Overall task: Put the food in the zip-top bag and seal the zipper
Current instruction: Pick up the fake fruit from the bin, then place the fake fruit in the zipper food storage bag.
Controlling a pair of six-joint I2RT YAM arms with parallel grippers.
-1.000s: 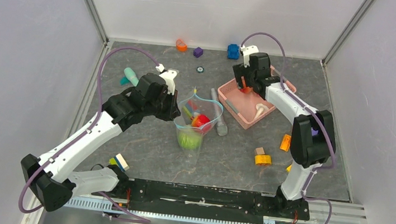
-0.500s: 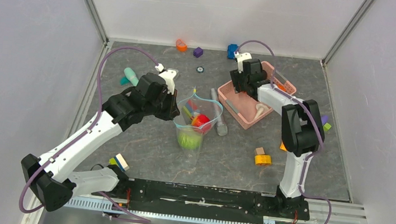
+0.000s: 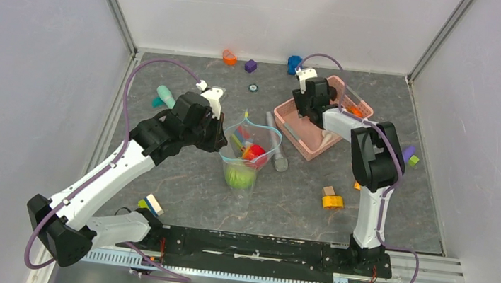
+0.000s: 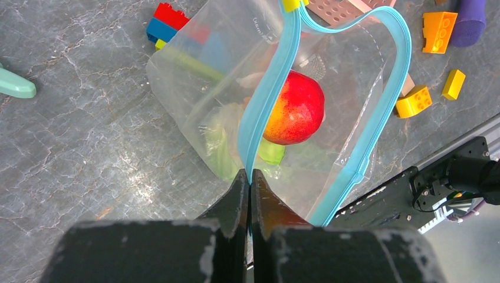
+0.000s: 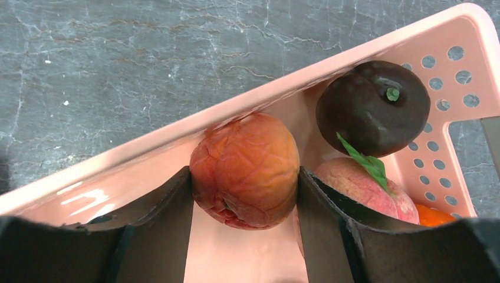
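— Where is the zip-top bag (image 4: 194,76)?

— Near the middle of the bench (image 3: 193,185), in front of the left arm, with its mouth gaping open. The zipper (image 4: 268,88) runs around that mouth as a teal loop.

— And the left end effector (image 4: 249,177)?

— Closed. Its two fingers are pinched together on the near stretch of the zipper, with the strip running straight up from between the tips.

— Is there food inside?

— A red-and-yellow fruit (image 4: 295,108) lies in the bag, with a green piece (image 4: 221,147) beneath it.

— What about the right side?

— The right end effector (image 5: 244,177) is down in the pink basket (image 5: 354,65) at the back right of the bench. Its fingers sit against both sides of a wrinkled orange-red fruit (image 5: 242,147), gripping it just inside the basket wall.

— Anything else in the basket?

— A dark brown fruit (image 5: 372,107) with a green stem sits in the corner. A pink fruit (image 5: 365,191) with a green leaf lies just below it, and an orange piece (image 5: 433,215) shows at the edge.
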